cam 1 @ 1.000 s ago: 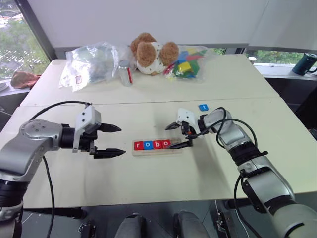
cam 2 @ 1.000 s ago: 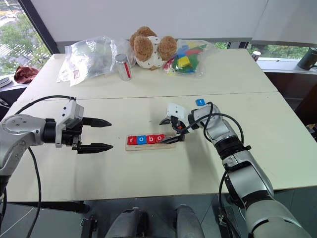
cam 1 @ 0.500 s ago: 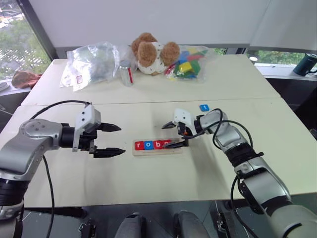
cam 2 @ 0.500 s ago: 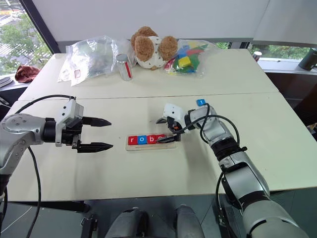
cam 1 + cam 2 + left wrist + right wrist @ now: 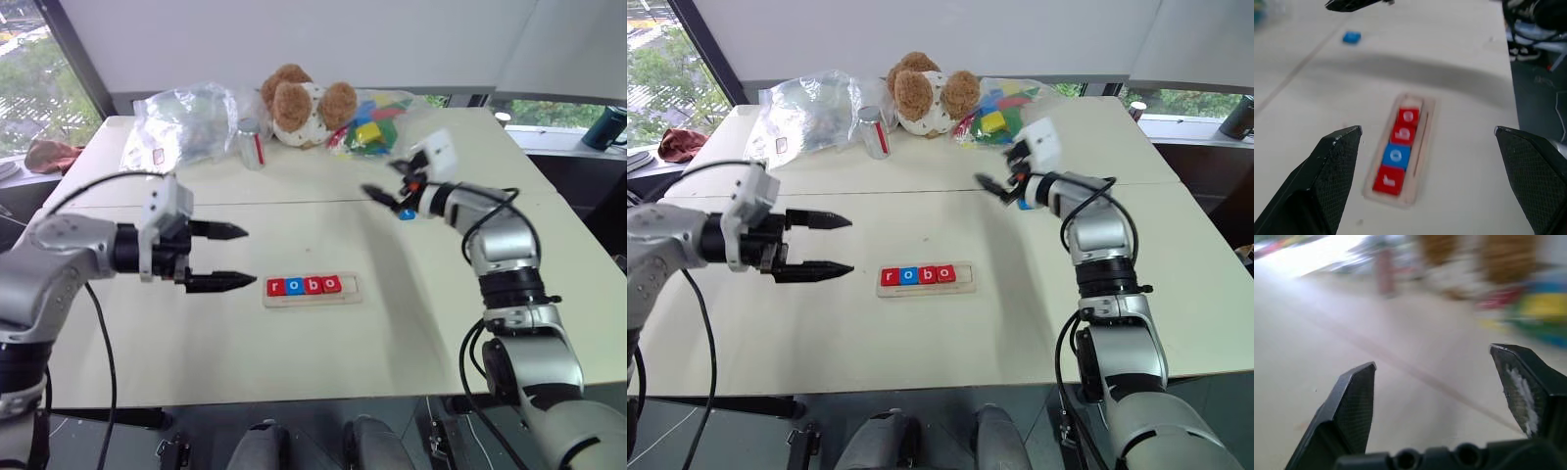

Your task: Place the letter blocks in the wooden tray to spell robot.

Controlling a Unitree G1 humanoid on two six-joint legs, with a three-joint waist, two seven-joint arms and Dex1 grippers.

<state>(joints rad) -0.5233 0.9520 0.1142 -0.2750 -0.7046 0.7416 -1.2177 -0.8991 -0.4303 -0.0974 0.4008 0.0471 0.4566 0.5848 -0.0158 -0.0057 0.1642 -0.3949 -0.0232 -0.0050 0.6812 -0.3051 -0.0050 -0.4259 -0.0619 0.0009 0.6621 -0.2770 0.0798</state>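
Tray mid-surface, r-o-b-o seated, last slot free. Blue t tile lies near right gripper. Both sets of fingers open, empty. Tip: drop straight over tile, pinch edges, keep letter upright.

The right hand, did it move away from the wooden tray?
Yes. The right hand has lifted off the wooden tray and now hovers open near the loose blue tile, farther back on the table.

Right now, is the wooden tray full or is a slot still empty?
Not full. The wooden tray holds four letter blocks spelling r-o-b-o; the end slot past the last o is bare. A blue block lies loose on the table.
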